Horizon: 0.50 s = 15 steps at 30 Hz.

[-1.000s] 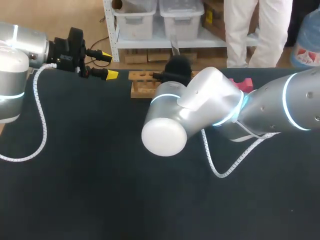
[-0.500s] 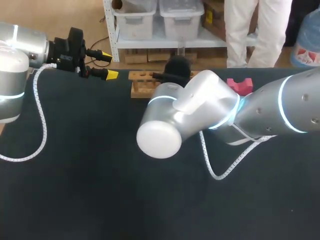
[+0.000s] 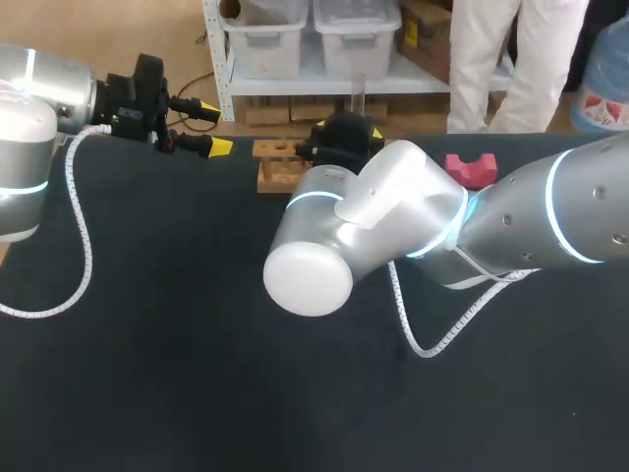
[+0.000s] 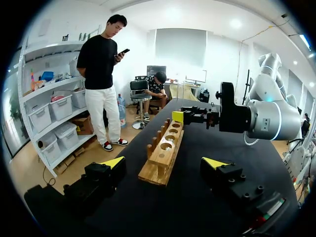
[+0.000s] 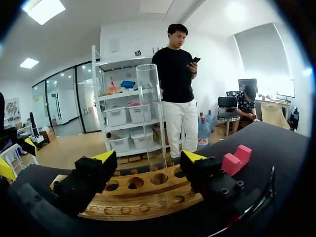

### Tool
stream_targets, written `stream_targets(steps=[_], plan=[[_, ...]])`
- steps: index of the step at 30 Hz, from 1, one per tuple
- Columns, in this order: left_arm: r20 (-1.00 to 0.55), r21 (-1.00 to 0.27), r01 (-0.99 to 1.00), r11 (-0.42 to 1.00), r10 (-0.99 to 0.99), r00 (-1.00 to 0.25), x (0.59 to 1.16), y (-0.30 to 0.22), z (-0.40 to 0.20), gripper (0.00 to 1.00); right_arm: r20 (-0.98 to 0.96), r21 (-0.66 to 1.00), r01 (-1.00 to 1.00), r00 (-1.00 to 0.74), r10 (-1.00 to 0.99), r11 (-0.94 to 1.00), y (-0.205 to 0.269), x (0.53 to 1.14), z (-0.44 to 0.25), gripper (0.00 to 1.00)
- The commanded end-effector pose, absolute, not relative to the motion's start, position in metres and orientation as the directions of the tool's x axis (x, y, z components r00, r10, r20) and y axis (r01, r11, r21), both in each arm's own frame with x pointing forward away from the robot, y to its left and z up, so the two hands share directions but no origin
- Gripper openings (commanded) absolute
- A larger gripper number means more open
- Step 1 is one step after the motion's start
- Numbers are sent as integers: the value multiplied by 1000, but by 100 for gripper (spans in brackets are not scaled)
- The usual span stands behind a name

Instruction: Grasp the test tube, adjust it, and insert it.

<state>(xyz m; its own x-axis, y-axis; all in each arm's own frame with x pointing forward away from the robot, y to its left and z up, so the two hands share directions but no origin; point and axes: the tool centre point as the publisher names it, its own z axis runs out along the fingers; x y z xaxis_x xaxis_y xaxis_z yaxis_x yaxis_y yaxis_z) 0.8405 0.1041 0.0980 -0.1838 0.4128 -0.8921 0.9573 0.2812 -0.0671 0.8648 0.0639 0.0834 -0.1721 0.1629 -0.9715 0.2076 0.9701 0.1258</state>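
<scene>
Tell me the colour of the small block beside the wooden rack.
Pinkish red; the right wrist view shows the block best.

The left arm point(image 3: 34, 108) sits at the table's far left corner, and the left gripper point(image 3: 214, 127) is held level with its fingers spread wide. The right arm point(image 3: 531, 221) lies across past the middle with its wrist bent. The right gripper point(image 5: 148, 159) likewise has its fingers parted.

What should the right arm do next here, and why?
Probably draw the right gripper straight back from the rack: the test tube stands upright in a rack hole, and both fingers sit clear of it, so it looks released.
</scene>
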Motion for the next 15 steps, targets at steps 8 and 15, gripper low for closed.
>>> stream_targets(steps=[8, 15], plan=[[-892, -67, 958, 280, 413, -184, 841, 104, 97, 100, -958, 150, 130, -227, 176, 980, 59, 832, 104, 100], [-892, -67, 958, 280, 413, -184, 841, 104, 97, 100, -942, 195, 87, -262, 211, 977, 57, 807, 118, 100]])
